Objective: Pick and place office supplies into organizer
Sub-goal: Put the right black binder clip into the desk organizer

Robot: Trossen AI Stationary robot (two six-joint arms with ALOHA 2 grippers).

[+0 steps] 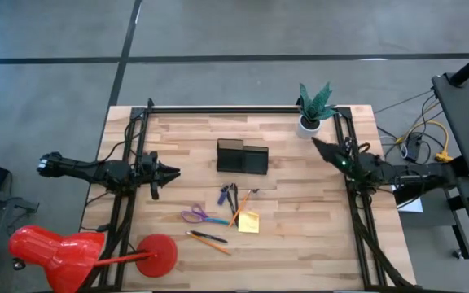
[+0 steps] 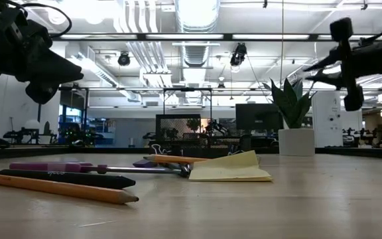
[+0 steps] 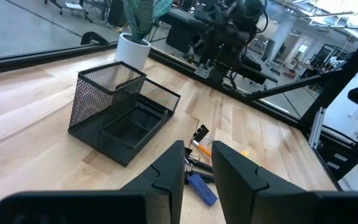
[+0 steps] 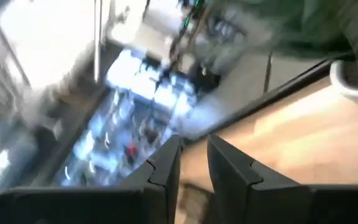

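The black mesh organizer [image 1: 243, 156] [image 3: 123, 112] stands at the middle of the table, its tall cup beside the low tray. On the near side of it lie dark and blue pens [image 1: 230, 197], purple-handled scissors [image 1: 200, 216] [image 2: 78, 167], a yellow sticky-note pad [image 1: 248, 221] [image 2: 231, 169] and orange pencils [image 1: 210, 238] [image 2: 58, 188], all flat on the wood. My left gripper [image 1: 176, 172] [image 3: 197, 152] hovers at the table's left, pointing at the supplies, open by a narrow gap. My right gripper [image 1: 314, 143] [image 4: 193, 146] hovers at the right, near the plant pot, also narrowly open.
A white plant pot [image 1: 309, 124] [image 3: 132, 50] stands at the far right, close to my right gripper. A red lamp [image 1: 55, 256] lies off the near left corner, with its round base [image 1: 158, 254] on the table. Black frame rails run along both sides.
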